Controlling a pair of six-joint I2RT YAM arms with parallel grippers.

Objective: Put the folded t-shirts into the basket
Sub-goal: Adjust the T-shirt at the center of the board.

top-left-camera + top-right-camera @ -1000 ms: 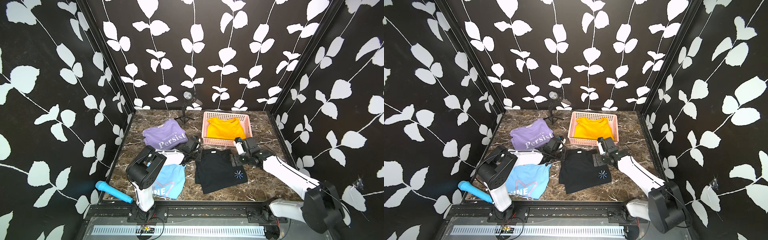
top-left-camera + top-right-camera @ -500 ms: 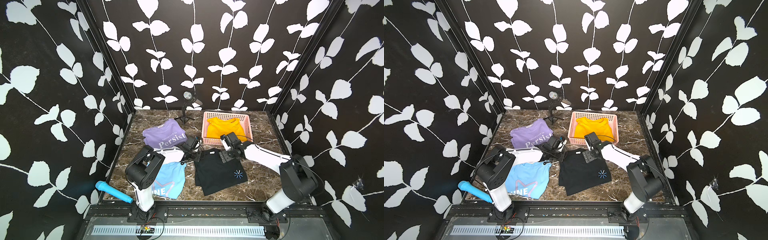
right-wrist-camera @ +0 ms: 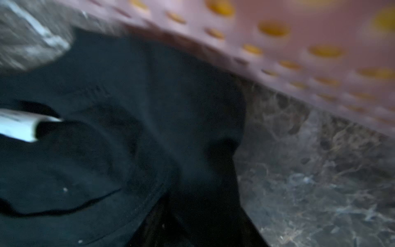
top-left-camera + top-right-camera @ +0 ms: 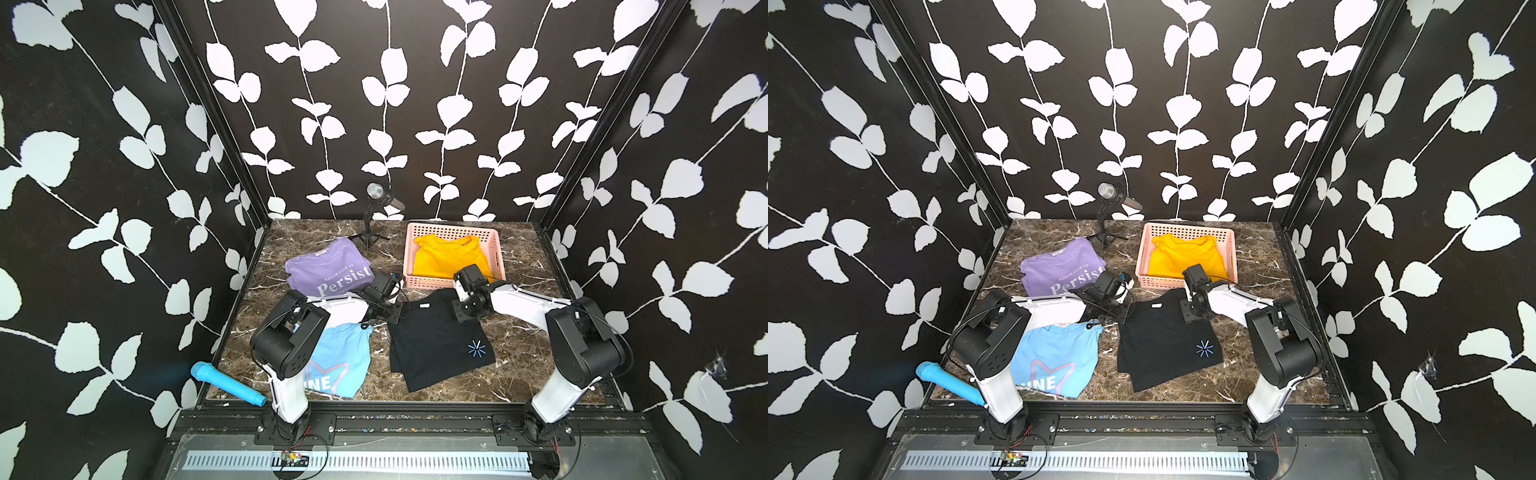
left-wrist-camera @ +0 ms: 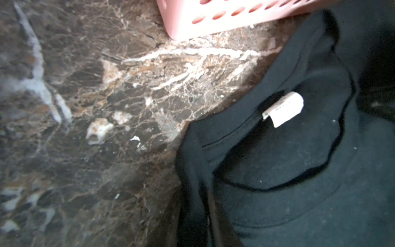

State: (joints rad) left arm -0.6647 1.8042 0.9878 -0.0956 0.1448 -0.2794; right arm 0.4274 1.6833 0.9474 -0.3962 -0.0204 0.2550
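Folded black starburst tee (image 4: 436,345) | left gripper (image 4: 394,312), right gripper (image 4: 460,311) at collar edge; grip cannot be told | pinch all layers, clear pink perforated plastic basket (image 4: 428,283) wall

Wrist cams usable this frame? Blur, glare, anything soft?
Right wrist view: heavy motion blur, basket wall and black t-shirt smeared, neck label streaked. Left wrist view: mostly sharp, neck label and marble table veins clear, slight softness toward the frame edges, shirt dark. Both top views: sharp, evenly lit, no obvious glare; black t-shirt folds barely readable.
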